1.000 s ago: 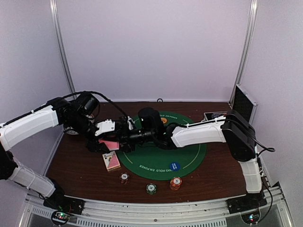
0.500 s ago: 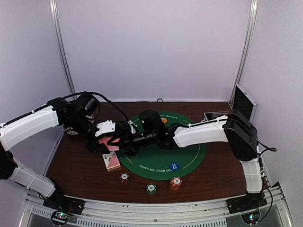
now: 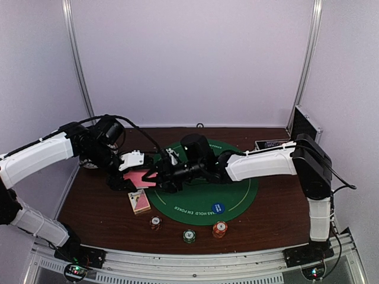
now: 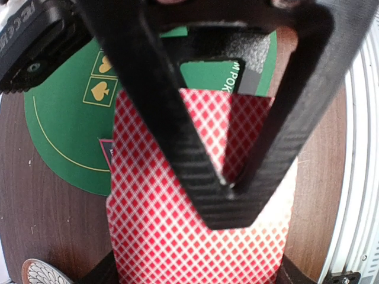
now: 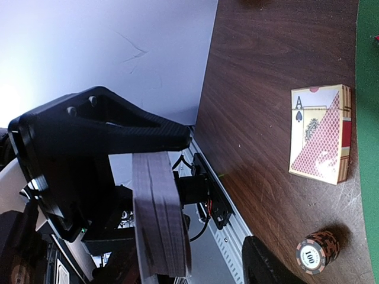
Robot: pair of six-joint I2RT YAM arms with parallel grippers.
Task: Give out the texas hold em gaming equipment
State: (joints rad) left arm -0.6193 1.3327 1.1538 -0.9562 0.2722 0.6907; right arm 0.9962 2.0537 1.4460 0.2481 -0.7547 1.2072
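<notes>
My left gripper is shut on a deck of pink-backed playing cards and holds it above the table's left side. In the left wrist view its fingers grip the deck by its side edges. My right gripper is open right beside the deck. In the right wrist view the deck shows edge-on, with one right fingertip apart from it. A card box lies at the edge of the green mat. Three striped chips stand near the front.
A blue round disc and an orange chip lie on the mat. The black-and-silver case stands open at the back right. The card box and a chip also show in the right wrist view. The walls are close on both sides.
The right arm has drawn back a little to the right, so more of the pink deck shows. The left arm has held still with the deck.
</notes>
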